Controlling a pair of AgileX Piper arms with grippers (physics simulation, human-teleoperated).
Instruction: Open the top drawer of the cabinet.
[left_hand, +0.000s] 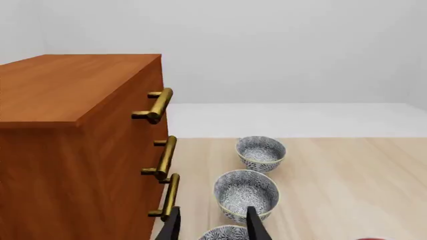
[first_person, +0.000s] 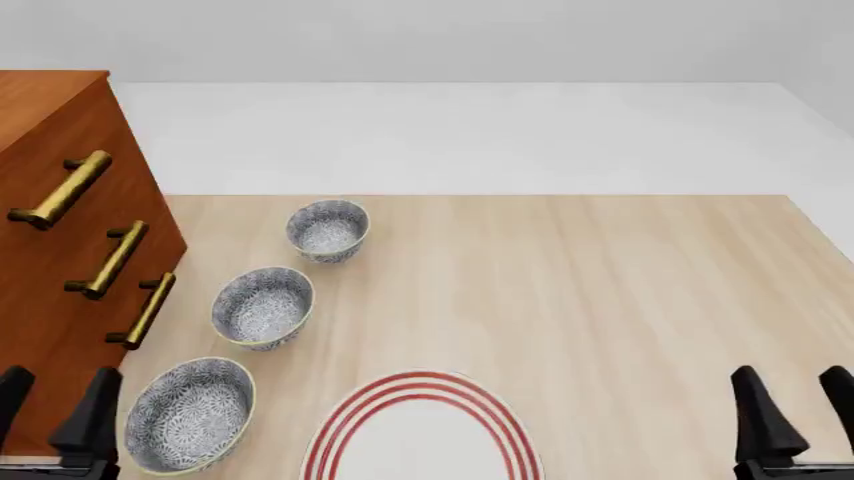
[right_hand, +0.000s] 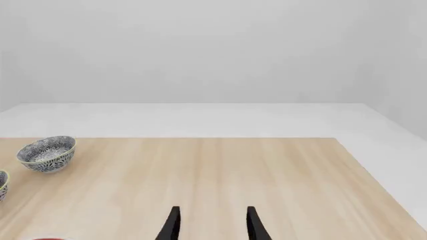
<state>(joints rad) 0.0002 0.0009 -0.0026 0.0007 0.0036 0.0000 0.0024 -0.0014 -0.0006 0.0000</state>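
Note:
The cabinet (first_person: 54, 250) is a tall reddish-brown wooden chest at the table's left edge, also seen in the left wrist view (left_hand: 73, 150). Its top drawer (first_person: 80, 150) carries a brass bar handle (first_person: 60, 190) (left_hand: 157, 105) and looks closed, flush with the two drawers below. My left gripper (first_person: 54, 405) (left_hand: 212, 225) stands open near the front left corner, beside the cabinet's lower part and well below the top handle. Open too, my right gripper (first_person: 790, 400) (right_hand: 212, 224) sits at the front right, far from the cabinet, holding nothing.
Three patterned blue-white bowls run in a line beside the cabinet: far (first_person: 327, 230), middle (first_person: 262, 306) and near (first_person: 190, 415). A white plate with red rings (first_person: 420, 430) lies at the front centre. The table's right edge (first_person: 821, 230) borders a white floor.

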